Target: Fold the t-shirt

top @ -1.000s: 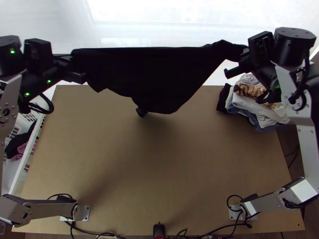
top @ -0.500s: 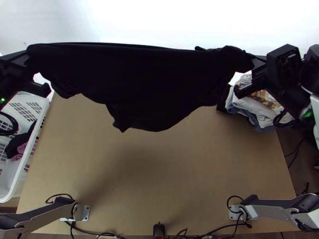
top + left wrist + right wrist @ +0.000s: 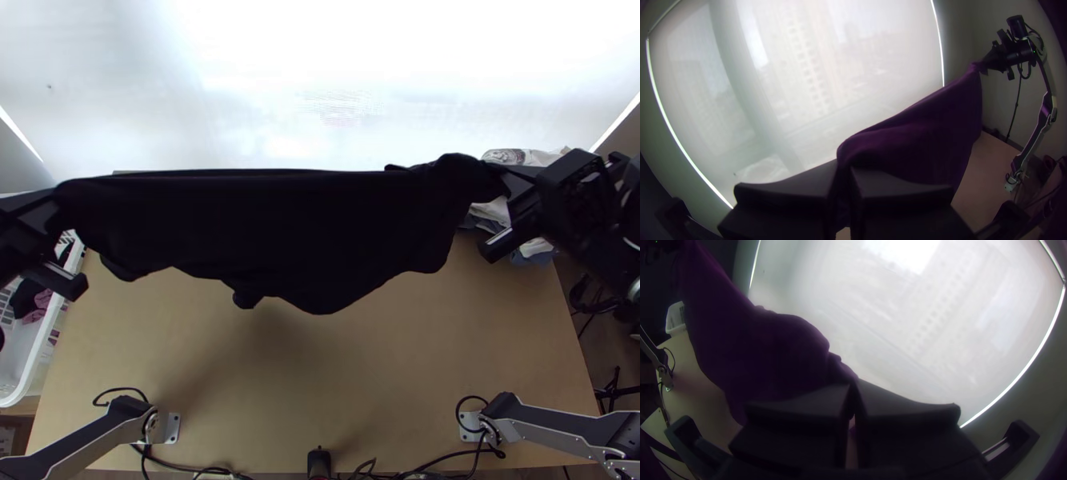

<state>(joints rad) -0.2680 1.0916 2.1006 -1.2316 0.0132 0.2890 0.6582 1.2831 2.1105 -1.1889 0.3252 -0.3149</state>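
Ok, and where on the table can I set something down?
Bare tabletop shows between the raised shirt, the left arm's base and the right arm's base. It's crowded at the near edge, with cables, and the far right corner, with piled clothes.

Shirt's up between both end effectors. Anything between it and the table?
Nothing visible between most of the shirt and the table. Possible snag: the clothes pile at the far right corner, partly overlapped from above by the shirt's end at the right end effector. Can't tell the height gap there.
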